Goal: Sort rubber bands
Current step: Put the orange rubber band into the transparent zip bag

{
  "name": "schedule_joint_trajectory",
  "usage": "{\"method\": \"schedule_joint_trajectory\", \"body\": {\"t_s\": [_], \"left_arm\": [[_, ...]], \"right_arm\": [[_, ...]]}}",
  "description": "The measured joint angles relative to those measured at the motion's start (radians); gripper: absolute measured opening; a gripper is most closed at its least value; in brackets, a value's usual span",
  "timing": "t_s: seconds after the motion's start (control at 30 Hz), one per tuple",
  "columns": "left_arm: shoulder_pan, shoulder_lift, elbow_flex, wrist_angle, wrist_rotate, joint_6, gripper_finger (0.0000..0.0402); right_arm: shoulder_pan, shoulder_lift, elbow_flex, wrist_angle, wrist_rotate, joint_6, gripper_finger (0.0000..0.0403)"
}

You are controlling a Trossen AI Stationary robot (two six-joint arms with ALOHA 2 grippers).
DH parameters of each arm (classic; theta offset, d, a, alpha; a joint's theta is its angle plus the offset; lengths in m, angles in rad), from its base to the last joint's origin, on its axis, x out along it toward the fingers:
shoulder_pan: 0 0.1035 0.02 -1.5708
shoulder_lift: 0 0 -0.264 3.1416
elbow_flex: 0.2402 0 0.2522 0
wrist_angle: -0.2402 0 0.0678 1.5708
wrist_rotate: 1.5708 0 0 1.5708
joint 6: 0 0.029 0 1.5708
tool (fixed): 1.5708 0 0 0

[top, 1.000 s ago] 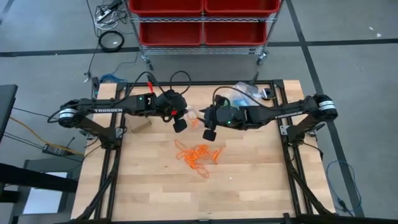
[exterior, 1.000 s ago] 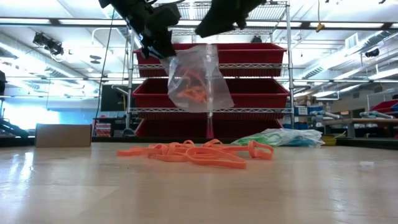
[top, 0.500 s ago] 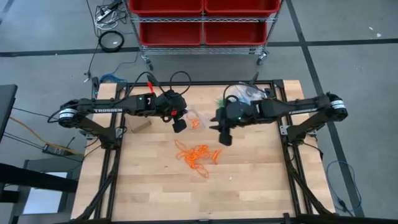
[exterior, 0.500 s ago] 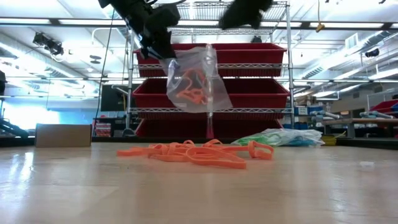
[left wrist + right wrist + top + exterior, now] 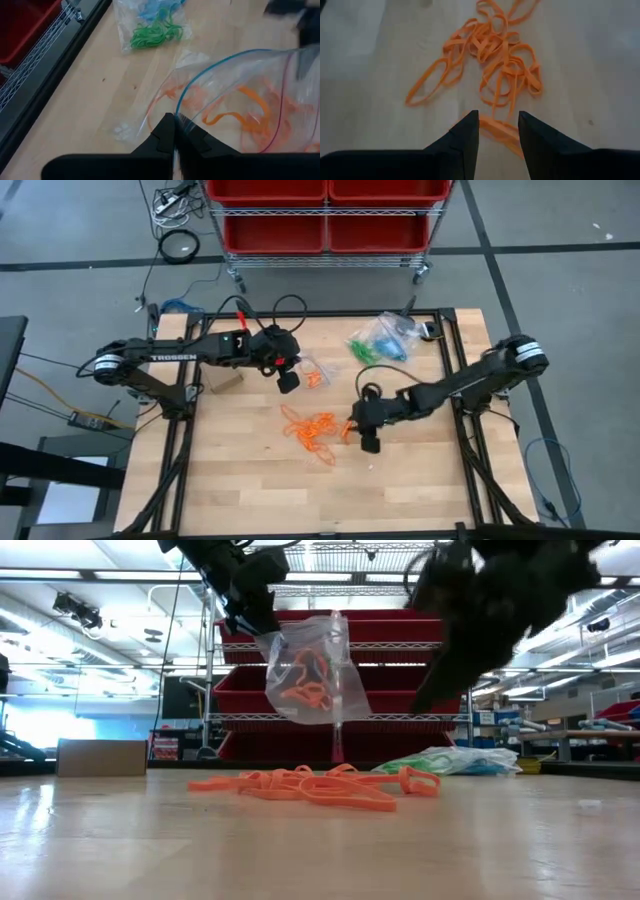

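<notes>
Bare table (image 5: 250,470) surrounds the orange rubber bands (image 5: 318,428); hanging bag (image 5: 310,670) overhead.

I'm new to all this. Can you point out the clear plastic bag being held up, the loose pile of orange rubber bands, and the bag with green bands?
Clear plastic bag (image 5: 312,668), low view, its middle.
Orange rubber band pile (image 5: 315,428), high view, pile's centre.
Bag with green bands (image 5: 150,34), left wrist view, green clump.

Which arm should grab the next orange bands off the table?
The right. Its end effector is open just above the loose orange rubber bands, nothing between its fingers yet. The left end effector is shut on the clear bag, holding it above the table, so it isn't free.
</notes>
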Motion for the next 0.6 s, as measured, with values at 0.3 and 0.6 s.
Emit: {"method": "schedule_joint_trajectory", "body": {"t_s": [0.3, 0.6], "left_arm": [[0.000, 0.000, 0.000, 0.014, 0.002, -0.003, 0.0017], [0.000, 0.000, 0.000, 0.007, 0.003, -0.002, 0.0017]], "right_arm": [[-0.007, 0.178, -0.011, 0.100, -0.012, -0.017, 0.0112], [-0.008, 0.200, -0.011, 0.096, -0.002, 0.050, 0.0035]]}}
